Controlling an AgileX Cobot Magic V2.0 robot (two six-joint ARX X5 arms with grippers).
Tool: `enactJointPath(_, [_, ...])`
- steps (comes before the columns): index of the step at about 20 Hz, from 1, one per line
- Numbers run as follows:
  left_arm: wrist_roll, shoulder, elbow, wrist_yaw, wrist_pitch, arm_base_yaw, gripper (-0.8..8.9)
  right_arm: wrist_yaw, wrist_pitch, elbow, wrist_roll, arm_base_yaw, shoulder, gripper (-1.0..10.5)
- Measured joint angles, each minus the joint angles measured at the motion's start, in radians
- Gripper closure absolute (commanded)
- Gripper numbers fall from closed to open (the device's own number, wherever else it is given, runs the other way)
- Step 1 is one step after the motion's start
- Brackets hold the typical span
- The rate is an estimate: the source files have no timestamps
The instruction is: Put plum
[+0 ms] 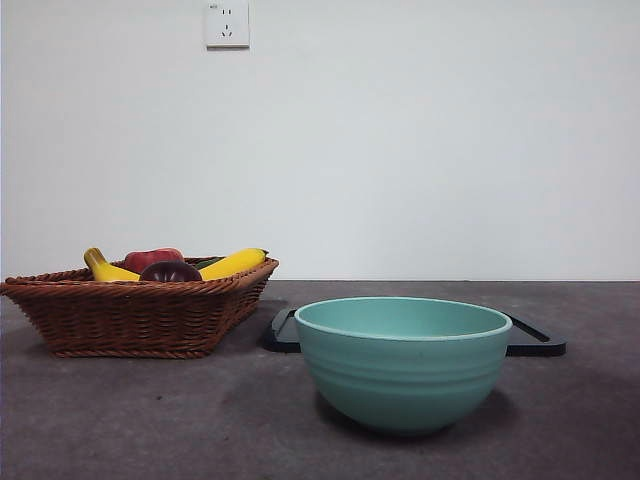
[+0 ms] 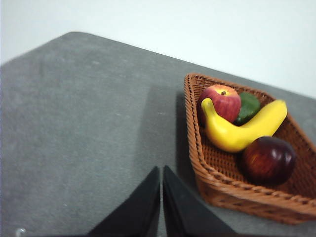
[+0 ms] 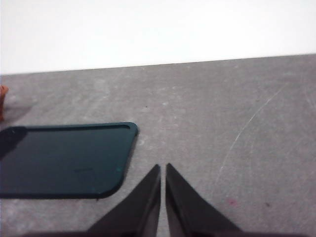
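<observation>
The dark maroon plum (image 2: pixel 268 159) lies in a brown wicker basket (image 2: pixel 197 163), beside a yellow banana (image 2: pixel 242 131). In the front view the plum (image 1: pixel 170 271) peeks over the basket (image 1: pixel 140 315) rim at the left. My left gripper (image 2: pixel 161 170) hovers shut over bare grey table beside the basket, apart from the plum. Shut as well, my right gripper (image 3: pixel 163 168) hangs above the table next to a dark tray (image 3: pixel 64 158). Neither arm shows in the front view.
A red apple (image 2: pixel 222 101) and a green fruit (image 2: pixel 249 106) share the basket. A teal bowl (image 1: pixel 403 362) stands front and centre, with the dark flat tray (image 1: pixel 535 340) behind it. A wall socket (image 1: pixel 227 24) is on the white wall.
</observation>
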Motion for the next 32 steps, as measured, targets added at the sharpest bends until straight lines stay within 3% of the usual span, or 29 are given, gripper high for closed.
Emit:
enactJointPath(9, [-0.142, 0.003, 0.058, 0.059, -0.093, 0.000, 8.04, 0.000, -0.031, 0.093, 0.138, 0.000, 0.001, 9.4])
enactJointPath(18, [-0.157, 0.097, 0.304, 0.084, -0.230, 0.000, 8.04, -0.027, -0.225, 0.380, 0.143, 0.000, 0.096, 9.4])
enactJointPath(23, [-0.104, 0.210, 0.457, 0.177, -0.340, 0.000, 8.04, -0.132, -0.388, 0.556, 0.103, 0.000, 0.235, 9.4])
enactJointPath(32, [0.091, 0.457, 0.691, 0.391, -0.603, -0.008, 8.04, -0.353, -0.672, 0.813, -0.020, 0.000, 0.512, 9.4])
